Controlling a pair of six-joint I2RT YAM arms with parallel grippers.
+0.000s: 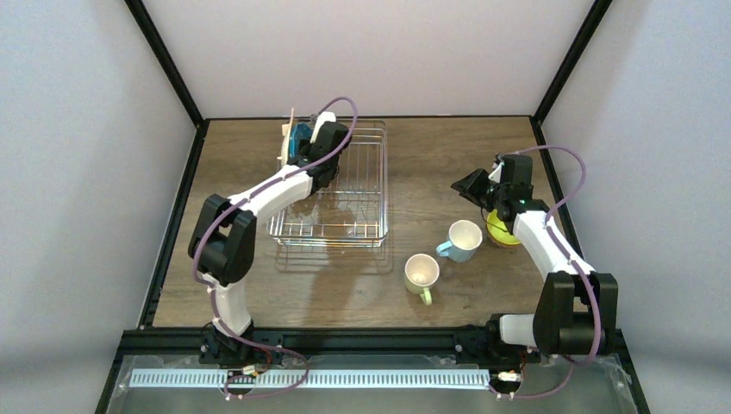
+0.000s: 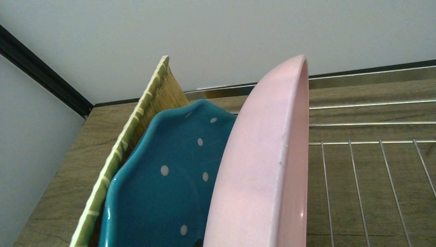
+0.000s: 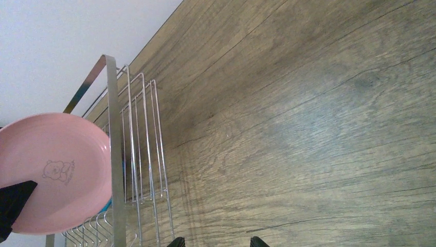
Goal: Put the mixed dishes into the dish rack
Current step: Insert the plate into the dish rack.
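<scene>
The left gripper reaches into the far-left corner of the dish rack. Its jaws stand only narrowly apart, pinching the pink plate by its rim. In the right wrist view one dark finger lies against the plate's face. The pink plate stands on edge and leans toward the teal plate. That one stands just beside the tan woven mat, which is nearest the rack's left side. All three are upright in a row at the rack's far-left corner, and the rest of the rack's wire floor is bare.

The right gripper hangs above the table, to the right of the rack and apart from it. Its jaws are spread wide and hold nothing, and only wood grain shows between the two fingertips.

The bowl sits on the table near its right edge, partly hidden under the right arm. Just beside it, toward the rack, stands the light-blue mug. The yellow-green mug stands nearer the table's front edge. Both mugs are upright with their mouths up.
</scene>
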